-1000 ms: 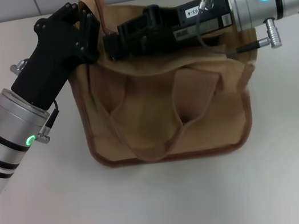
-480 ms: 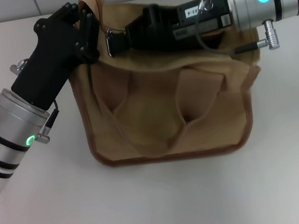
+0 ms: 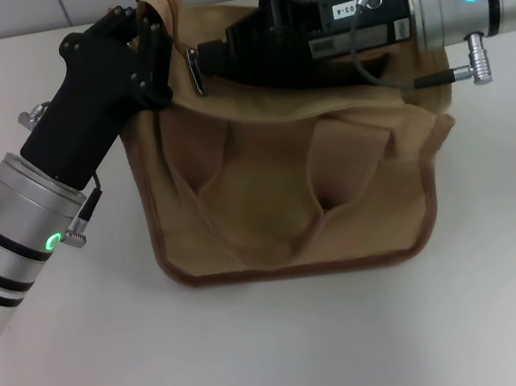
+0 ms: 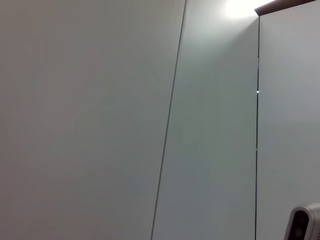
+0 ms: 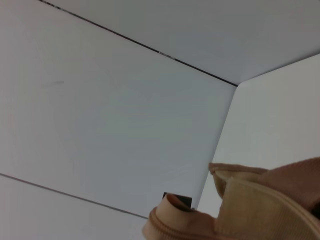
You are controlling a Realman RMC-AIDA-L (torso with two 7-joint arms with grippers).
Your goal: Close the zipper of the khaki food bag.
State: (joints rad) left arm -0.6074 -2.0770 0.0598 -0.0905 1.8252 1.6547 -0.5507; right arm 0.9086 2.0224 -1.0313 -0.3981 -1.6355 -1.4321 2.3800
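Right now the khaki food bag [image 3: 289,197] sits on the white table [image 3: 285,348], close to the back wall. It is a soft tan bag with a brown edge and floppy handles. The left gripper [image 3: 151,57] is at the bag's top left corner. Its black fingers are pinched on the tan cloth there, so it is holding the bag. The right gripper [image 3: 205,59] reaches in from the right side, lying flat across the top of the bag. Its tip is just beside the zipper [image 3: 194,69], where the little shiny silver pull tab hangs down. That gripper is closed, but I cannot tell if it touches the tab. In the right wrist view, a bit of tan cloth from the bag shows against the wall. The left wrist view shows the wall panels [image 4: 100,120] and part of a grey camera.
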